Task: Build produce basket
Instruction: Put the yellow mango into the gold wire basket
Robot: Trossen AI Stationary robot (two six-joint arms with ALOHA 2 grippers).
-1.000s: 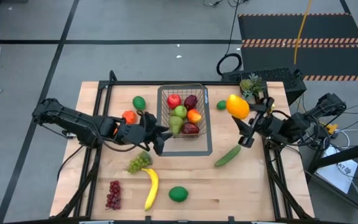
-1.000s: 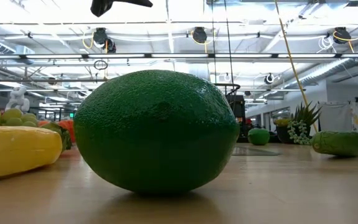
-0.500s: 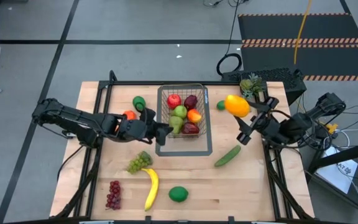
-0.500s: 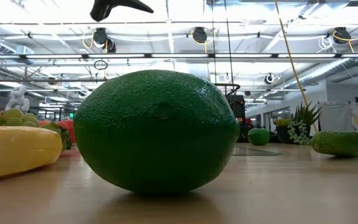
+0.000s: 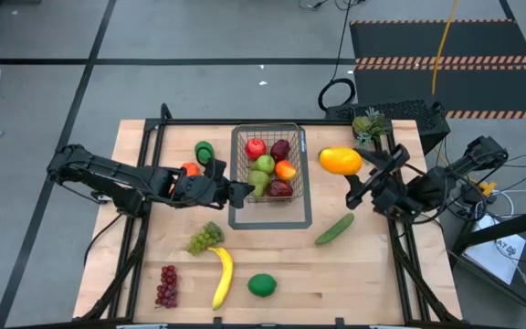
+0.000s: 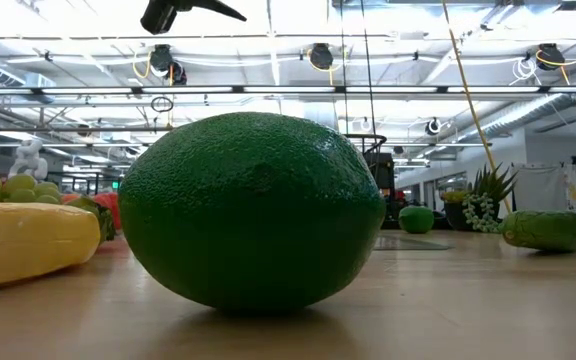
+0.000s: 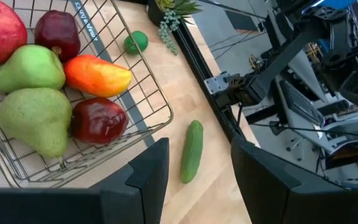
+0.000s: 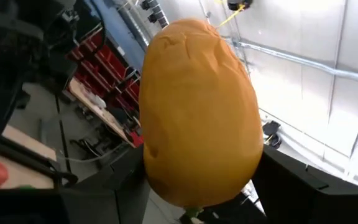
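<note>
The wire basket (image 5: 268, 137) stands mid-table with apples, pears and a mango inside (image 7: 39, 93). My right gripper (image 5: 358, 179), right of the basket, is shut on a yellow-orange mango (image 5: 341, 161) that fills the right wrist view (image 8: 197, 112). My left gripper (image 5: 238, 193) hovers open and empty at the basket's near left corner, and its fingers frame the cucumber (image 7: 191, 150) in the left wrist view. On the table lie a cucumber (image 5: 334, 228), a lime (image 5: 261, 284), a banana (image 5: 222, 277), green grapes (image 5: 205, 238) and red grapes (image 5: 167, 285). My right gripper pinches the mango between its two fingers, one on each side of the end nearest the wrist (image 8: 160, 177). The fingers come from the table's right, slanting upward. The mango is lifted clear of the table and sticks out past the fingertips toward the basket.
A green fruit (image 5: 205, 151) and an orange (image 5: 188, 170) lie left of the basket, by my left arm. A small potted plant (image 5: 370, 125) stands at the far right. A flat grey outline (image 5: 301, 221) frames the basket. The near lime (image 6: 253, 210) blocks most of the low view.
Both grippers have rolled about their own axes without shifting place. The mango has turned with my right gripper, from tilted to lying more crosswise, and has swung a little toward the basket. My left gripper has stayed open beside the basket.
</note>
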